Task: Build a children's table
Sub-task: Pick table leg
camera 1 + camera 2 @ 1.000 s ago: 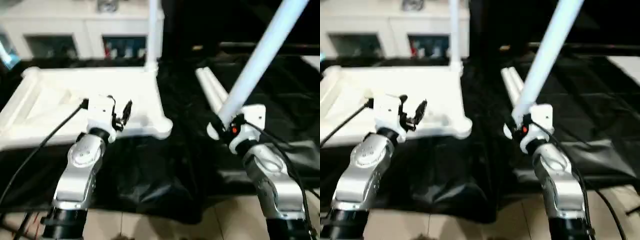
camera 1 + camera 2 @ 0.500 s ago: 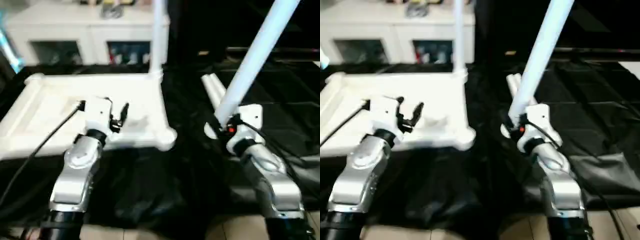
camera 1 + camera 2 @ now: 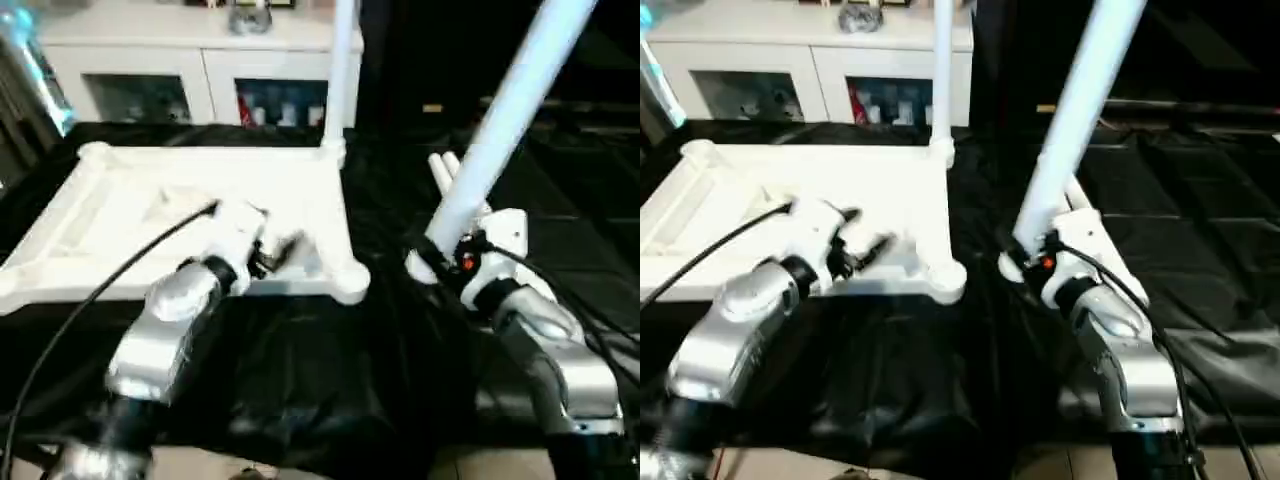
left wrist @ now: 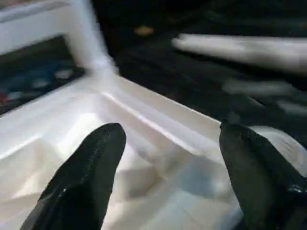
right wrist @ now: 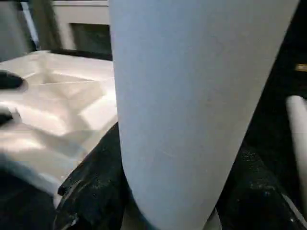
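1. My left gripper (image 4: 168, 167) hangs spread and empty over the upturned tabletop (image 3: 130, 215), close by its near right corner socket.
2. My right gripper (image 3: 437, 255) is clenched around one leg (image 3: 505, 120); its top runs out of view.
3. Beyond that gripper lie two loose legs (image 3: 442, 170), partly hidden.
4. One leg (image 3: 941, 75) stands upright in the far corner, making four legs.

Bare black cloth (image 3: 300, 370) lies open between the arms; the upright leg (image 3: 340, 70) blocks the tabletop's (image 3: 120, 215) far corner.
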Robot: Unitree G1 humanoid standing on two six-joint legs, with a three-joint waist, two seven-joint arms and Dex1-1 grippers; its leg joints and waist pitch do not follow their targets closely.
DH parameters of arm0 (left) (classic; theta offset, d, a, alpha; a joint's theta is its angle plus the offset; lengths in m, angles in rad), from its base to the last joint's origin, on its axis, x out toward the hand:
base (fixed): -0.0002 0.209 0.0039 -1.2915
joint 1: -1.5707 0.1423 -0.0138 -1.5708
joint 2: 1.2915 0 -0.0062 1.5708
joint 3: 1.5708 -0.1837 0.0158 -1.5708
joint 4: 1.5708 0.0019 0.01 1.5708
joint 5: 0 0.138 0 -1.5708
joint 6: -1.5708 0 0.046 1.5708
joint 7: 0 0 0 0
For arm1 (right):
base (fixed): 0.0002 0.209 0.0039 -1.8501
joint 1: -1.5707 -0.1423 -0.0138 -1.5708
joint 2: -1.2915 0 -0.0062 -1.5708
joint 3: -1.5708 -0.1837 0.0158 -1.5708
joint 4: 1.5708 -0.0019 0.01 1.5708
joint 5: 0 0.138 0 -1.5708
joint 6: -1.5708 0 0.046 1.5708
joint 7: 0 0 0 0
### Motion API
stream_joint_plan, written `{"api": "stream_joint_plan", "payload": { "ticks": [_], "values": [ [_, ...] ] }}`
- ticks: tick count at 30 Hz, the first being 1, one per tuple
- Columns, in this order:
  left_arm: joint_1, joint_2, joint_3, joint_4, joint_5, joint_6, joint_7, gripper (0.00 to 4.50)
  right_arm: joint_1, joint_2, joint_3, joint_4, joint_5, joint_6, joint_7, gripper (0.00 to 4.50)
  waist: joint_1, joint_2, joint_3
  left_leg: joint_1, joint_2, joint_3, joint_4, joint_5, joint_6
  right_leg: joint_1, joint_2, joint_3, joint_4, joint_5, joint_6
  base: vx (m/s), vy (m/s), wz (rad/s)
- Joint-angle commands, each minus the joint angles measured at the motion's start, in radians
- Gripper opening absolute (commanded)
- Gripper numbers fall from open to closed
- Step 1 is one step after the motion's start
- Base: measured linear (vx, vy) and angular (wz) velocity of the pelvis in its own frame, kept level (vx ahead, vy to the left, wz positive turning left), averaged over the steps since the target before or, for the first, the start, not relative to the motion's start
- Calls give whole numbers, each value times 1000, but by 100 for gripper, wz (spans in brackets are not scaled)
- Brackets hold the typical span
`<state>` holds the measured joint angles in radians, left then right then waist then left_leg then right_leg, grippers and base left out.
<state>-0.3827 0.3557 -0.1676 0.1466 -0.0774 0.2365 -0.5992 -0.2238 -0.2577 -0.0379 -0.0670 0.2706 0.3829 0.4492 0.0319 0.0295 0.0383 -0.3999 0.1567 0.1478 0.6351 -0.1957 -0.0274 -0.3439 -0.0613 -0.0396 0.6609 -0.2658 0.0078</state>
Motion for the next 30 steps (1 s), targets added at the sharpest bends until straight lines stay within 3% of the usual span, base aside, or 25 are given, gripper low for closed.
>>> {"api": "stream_joint_plan", "payload": {
  "ticks": [1,3,4,5,6,8,9,10,11,12,13,14,15,17,18,19,20,21,22,24,26,28,30],
  "values": [
    [-24,18,-41,39,23,-25,-79,395,-21,-13,-2,-1,14,12,19,194,-6,-2,-43,35,66,-28,-106,-309,-56,11,-81,44,-101,-191,-184,-73,17,-5],
    [-75,63,-96,131,69,-96,-189,399,-30,-33,6,10,13,8,43,194,-3,1,-41,36,66,-26,-106,-317,-61,5,-86,47,-107,-214,-177,-28,7,-3],
    [-136,88,-136,237,100,-152,-279,408,-35,-49,13,18,13,7,67,194,0,0,-42,41,62,-23,-103,-326,-60,-2,-85,51,-114,-247,-165,0,0,0],
    [-136,88,-136,237,100,-152,-279,424,-35,-49,13,18,13,7,67,194,1,-1,-43,43,61,-22,-103,-330,-63,-4,-85,52,-115,-256,-163,0,0,0],
    [-165,96,-157,287,117,-182,-313,432,-35,-55,16,19,15,11,76,194,-1,-4,-46,32,65,-23,-109,-293,-61,7,-88,48,-109,-211,-172,0,0,0],
    [-217,99,-184,373,137,-233,-358,381,-36,-61,20,21,15,12,86,194,2,-1,-52,36,65,-19,-107,-254,-45,5,-89,46,-109,-165,-181,0,0,0],
    [-246,93,-190,421,145,-266,-372,373,-36,-61,22,22,14,11,87,194,3,6,-55,37,66,-19,-107,-245,-45,6,-90,46,-105,-135,-190,0,0,0],
    [-246,93,-190,421,145,-266,-372,383,-36,-61,22,22,14,11,87,194,3,1,-55,34,67,-17,-108,-235,-38,7,-89,46,-103,-89,-204,0,0,0],
    [-284,82,-196,482,148,-281,-394,386,-34,-62,25,21,9,10,88,194,5,9,-56,33,68,-18,-108,-234,-37,7,-90,45,-100,-66,-213,0,0,0],
    [-319,71,-199,539,148,-295,-417,374,-32,-61,26,19,6,10,90,194,4,3,-58,34,66,-15,-106,-230,-32,7,-87,44,-98,-39,-225,0,0,0],
    [-338,64,-200,569,145,-299,-433,374,-29,-61,26,16,6,10,90,194,4,10,-59,34,63,-11,-103,-213,-25,6,-86,45,-100,-4,-235,0,0,0],
    [-346,61,-200,585,143,-303,-444,332,-27,-61,27,15,7,10,90,194,7,8,-62,34,66,-13,-102,-201,-22,10,-89,44,-94,25,-242,0,0,0],
    [-379,48,-202,645,135,-315,-482,332,-18,-63,29,9,8,10,91,194,7,11,-61,30,65,-12,-102,-176,-10,12,-87,43,-93,72,-253,0,0,0],
    [-422,27,-200,732,135,-337,-523,341,-5,-65,30,-1,7,10,91,194,9,21,-64,32,65,-11,-96,-160,3,14,-89,43,-88,119,-269,0,0,0],
    [-432,21,-198,757,137,-345,-531,334,-2,-66,30,-3,6,10,91,194,11,13,-63,30,66,-10,-96,-159,19,20,-93,43,-90,122,-280,0,0,0],
    [-439,18,-197,773,139,-352,-535,310,-1,-66,29,-4,6,10,91,194,12,13,-64,29,67,-9,-95,-155,25,21,-94,43,-89,124,-284,0,0,0],
    [-452,10,-193,799,139,-355,-542,294,2,-67,28,-9,6,12,90,194,13,40,-65,32,66,-11,-93,-158,23,18,-95,42,-87,124,-287,0,0,0],
    [-467,3,-191,832,143,-363,-548,297,7,-69,26,-15,6,13,87,194,7,23,-61,31,68,-9,-97,-181,23,20,-90,42,-93,103,-289,0,0,0],
    [-479,-2,-189,855,145,-369,-552,297,10,-70,25,-20,7,14,86,194,10,20,-61,31,67,-7,-96,-176,28,22,-92,43,-93,99,-294,0,0,0],
    [-508,-9,-194,917,164,-397,-564,291,25,-76,21,-36,5,16,79,194,12,24,-58,29,69,-6,-95,-168,42,20,-94,43,-98,77,-297,0,0,0],
    [-522,-14,-190,946,167,-407,-568,256,33,-78,18,-46,6,19,75,194,12,23,-58,31,71,-6,-97,-176,39,19,-94,43,-98,60,-298,0,0,0],
    [-541,-19,-187,986,176,-423,-560,260,45,-80,16,-62,5,22,68,194,13,24,-57,32,71,-5,-98,-185,37,18,-94,43,-100,41,-300,0,0,0],
    [-550,-22,-185,1006,181,-431,-553,231,51,-80,16,-69,4,24,65,194,13,23,-56,33,74,-6,-100,-189,35,18,-94,44,-98,42,-299,0,0,0]
  ]
}}
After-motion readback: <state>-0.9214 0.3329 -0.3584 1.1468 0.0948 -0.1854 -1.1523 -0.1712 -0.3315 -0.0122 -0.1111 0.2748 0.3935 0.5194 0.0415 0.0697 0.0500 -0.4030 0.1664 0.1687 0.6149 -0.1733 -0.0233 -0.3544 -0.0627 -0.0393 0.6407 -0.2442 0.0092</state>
